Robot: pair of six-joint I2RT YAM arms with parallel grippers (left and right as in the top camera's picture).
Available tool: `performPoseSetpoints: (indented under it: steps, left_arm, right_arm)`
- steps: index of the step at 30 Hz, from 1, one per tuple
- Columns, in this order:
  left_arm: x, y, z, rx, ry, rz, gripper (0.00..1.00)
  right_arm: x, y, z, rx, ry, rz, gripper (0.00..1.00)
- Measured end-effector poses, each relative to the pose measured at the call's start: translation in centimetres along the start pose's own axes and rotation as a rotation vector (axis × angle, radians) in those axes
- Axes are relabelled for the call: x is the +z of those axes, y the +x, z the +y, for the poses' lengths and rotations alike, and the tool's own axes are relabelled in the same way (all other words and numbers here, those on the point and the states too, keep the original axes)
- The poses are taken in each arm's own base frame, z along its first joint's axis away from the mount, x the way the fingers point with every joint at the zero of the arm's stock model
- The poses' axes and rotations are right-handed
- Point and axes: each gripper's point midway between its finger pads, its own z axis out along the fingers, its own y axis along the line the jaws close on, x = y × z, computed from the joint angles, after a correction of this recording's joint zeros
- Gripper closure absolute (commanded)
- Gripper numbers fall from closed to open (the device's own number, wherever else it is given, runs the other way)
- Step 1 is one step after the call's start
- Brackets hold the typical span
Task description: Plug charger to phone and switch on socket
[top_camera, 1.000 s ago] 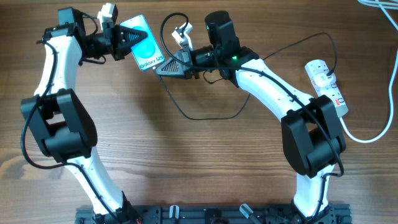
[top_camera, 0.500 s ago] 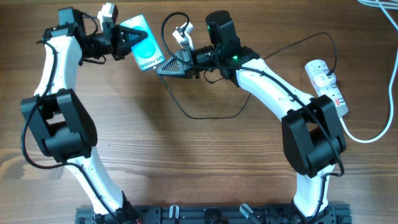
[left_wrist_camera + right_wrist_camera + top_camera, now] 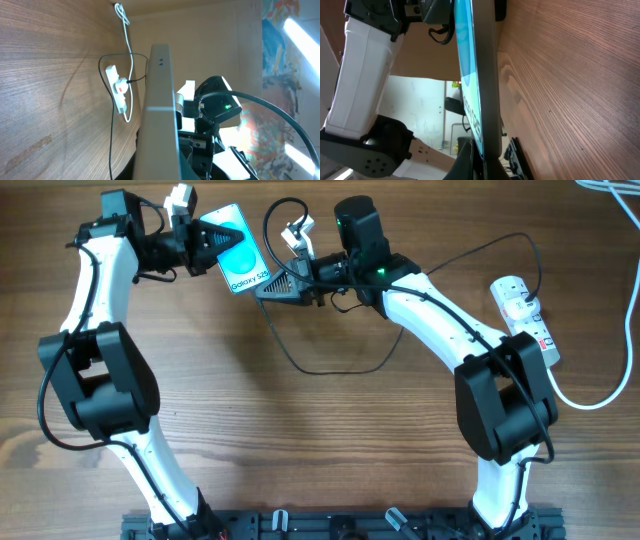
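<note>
L pincer [image 3: 216, 244] clenched on phone [image 3: 245, 266]; R pincer [image 3: 264, 288] at its Galaxy end, prob. touching; its grip unclear.

Across table [image 3: 300, 465] centre, charger [image 3: 340, 370] loop; front free.

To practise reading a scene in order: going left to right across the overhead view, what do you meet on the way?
left gripper → phone → right gripper → socket → thick white lead. The charger cable spans too widely to place.
</note>
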Motion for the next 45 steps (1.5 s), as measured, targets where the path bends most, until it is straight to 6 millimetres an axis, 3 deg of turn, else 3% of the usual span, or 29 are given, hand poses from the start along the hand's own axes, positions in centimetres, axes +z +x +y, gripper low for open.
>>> performPoseSetpoints:
  steps: [9,11,17,23,27,28,29,33,39,42,45]
  left_arm:
    - [0.0,0.2,0.0,-0.022,-0.002,0.001,0.96]
    - [0.0,0.2,0.0,-0.019,-0.002,0.001,0.96]
    - [1.1,0.4,0.1,0.008,-0.008,0.025,0.96]
    - [-0.3,-0.2,0.8,0.005,-0.048,-0.011,0.96]
    - [-1.0,-0.1,3.1,-0.043,-0.176,-0.024,0.96]
    - [-1.1,0.1,3.7,-0.057,-0.212,-0.024,0.96]
    - [-1.3,0.4,4.5,-0.076,-0.259,-0.02,0.96]
    - [-1.7,1.8,6.8,-0.113,-0.41,0.014,0.96]
    - [1.4,4.3,9.5,-0.08,-0.61,0.143,0.96]
    - [2.7,5.6,10.5,-0.075,-0.652,0.193,0.96]
    - [3.1,6.5,13.2,-0.094,-0.69,0.192,0.96]
  right_arm:
    - [0.0,0.1,0.1,0.003,-0.004,0.005,0.94]
    - [0.0,0.1,0.1,0.004,-0.004,0.005,0.81]
    - [-0.4,-0.4,-1.4,0.039,0.056,-0.037,0.61]
    - [-0.4,-0.4,-1.9,0.016,0.077,-0.045,0.41]
    - [-1.1,-0.8,-2.0,-0.011,0.076,-0.054,0.28]
    - [-1.5,-1.0,-2.1,-0.015,0.076,-0.061,0.19]
    - [-2.4,-1.5,-2.3,-0.017,0.076,-0.077,0.17]
    - [-5.5,-2.7,-3.6,0.009,0.099,-0.128,0.16]
    - [-5.3,-0.7,-8.2,0.122,0.31,-0.131,0.17]
    - [-5.6,-1.1,-9.2,0.104,0.375,-0.163,0.16]
    - [-6.7,-1.2,-9.3,0.097,0.459,-0.202,0.16]
